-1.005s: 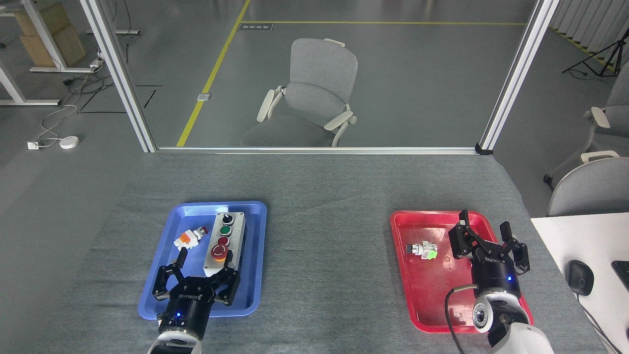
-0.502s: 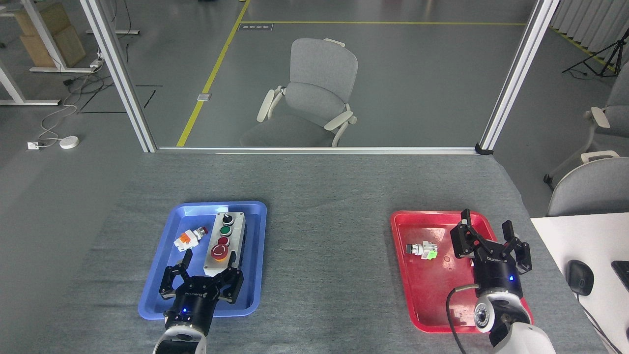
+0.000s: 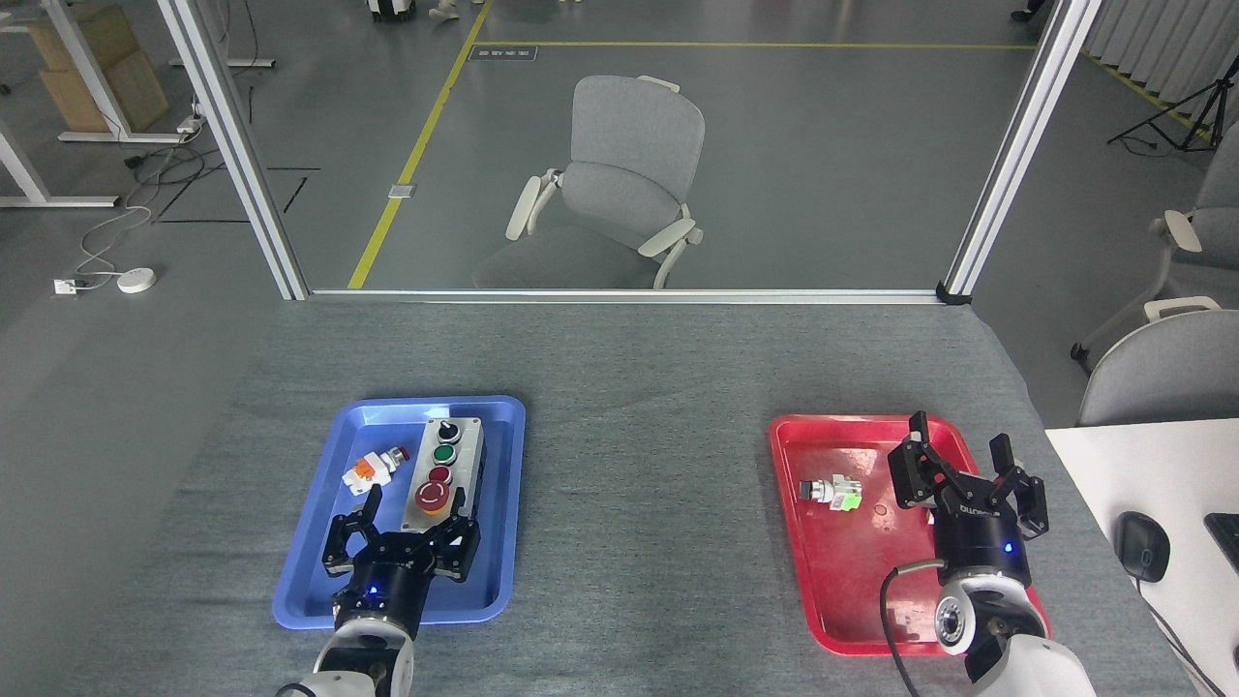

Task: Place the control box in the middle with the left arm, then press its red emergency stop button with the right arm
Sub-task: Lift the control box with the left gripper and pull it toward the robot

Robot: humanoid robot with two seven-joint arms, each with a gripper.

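The control box [image 3: 455, 465], light grey on a black base, lies lengthwise in the blue tray [image 3: 319, 571] at the table's left. Its row runs from a black knob at the far end through a green and a small red button to the red emergency stop button [image 3: 432, 497] at the near end. My left gripper [image 3: 402, 537] hovers open just in front of the box's near end, fingers spread to either side and holding nothing. Over the right part of the red tray [image 3: 832, 600], my right gripper [image 3: 963, 479] is open and empty.
A loose push-button part with an orange end [image 3: 376, 467] lies in the blue tray left of the box. Another with a green end [image 3: 832, 493] lies in the red tray. A white desk with a mouse [image 3: 1142, 545] sits at the right edge. A grey chair [image 3: 619, 184] stands beyond the table.
My left gripper has moved right and forward toward the box's near end, its fingers drawing somewhat closer together. The right gripper shifted only slightly.
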